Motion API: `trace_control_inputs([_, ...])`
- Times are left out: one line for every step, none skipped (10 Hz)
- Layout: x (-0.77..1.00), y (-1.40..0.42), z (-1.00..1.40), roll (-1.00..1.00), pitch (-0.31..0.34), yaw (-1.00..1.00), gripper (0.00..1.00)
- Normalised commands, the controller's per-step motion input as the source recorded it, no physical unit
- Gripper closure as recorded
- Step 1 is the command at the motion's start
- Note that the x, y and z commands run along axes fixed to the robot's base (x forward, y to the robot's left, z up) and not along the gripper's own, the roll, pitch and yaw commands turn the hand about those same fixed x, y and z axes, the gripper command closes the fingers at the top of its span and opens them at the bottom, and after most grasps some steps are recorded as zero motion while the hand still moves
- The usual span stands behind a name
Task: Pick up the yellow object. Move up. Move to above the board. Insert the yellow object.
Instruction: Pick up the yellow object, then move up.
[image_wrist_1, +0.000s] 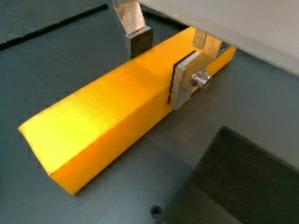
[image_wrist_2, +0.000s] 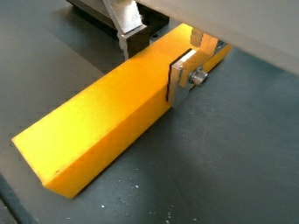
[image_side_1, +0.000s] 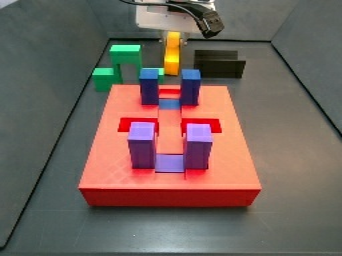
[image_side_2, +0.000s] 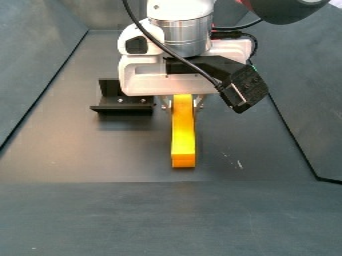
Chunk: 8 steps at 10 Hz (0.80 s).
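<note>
My claw (image_wrist_1: 163, 54) points straight down, its two flat silver fingers (image_wrist_1: 186, 77) clamped on the middle of the yellow object (image_wrist_1: 117, 114), one plate against each long side; both wrist views show the same hold (image_wrist_2: 162, 54). In a side view my white wrist housing (image_side_2: 174, 60) sits directly above it, a black cable looping off toward 3 o'clock. In a side view my claw (image_side_1: 173, 38) hangs at 12 o'clock.

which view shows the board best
The side view that shows the whole red board with its blue and purple pegs. It is absent from the side view behind the gripper and both wrist views, where the jaws grip the yellow object.
</note>
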Motion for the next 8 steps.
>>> trace_control_inputs([0.00, 0.00, 0.00, 0.00, 0.000, 0.00, 1.00])
trace_control_inputs([0.00, 0.00, 0.00, 0.00, 0.000, 0.00, 1.00])
trace_control_inputs([0.00, 0.00, 0.00, 0.00, 0.000, 0.00, 1.00])
trace_control_inputs([0.00, 0.00, 0.00, 0.00, 0.000, 0.00, 1.00])
trace_control_inputs([0.00, 0.00, 0.00, 0.00, 0.000, 0.00, 1.00])
trace_control_inputs([0.00, 0.00, 0.83, 0.00, 0.000, 0.00, 1.00])
trace_control_inputs([-0.01, -0.06, 0.71, -0.01, 0.039, 0.02, 1.00])
trace_control_inputs([-0.01, -0.05, 0.46, 0.01, 0.042, 0.02, 1.00])
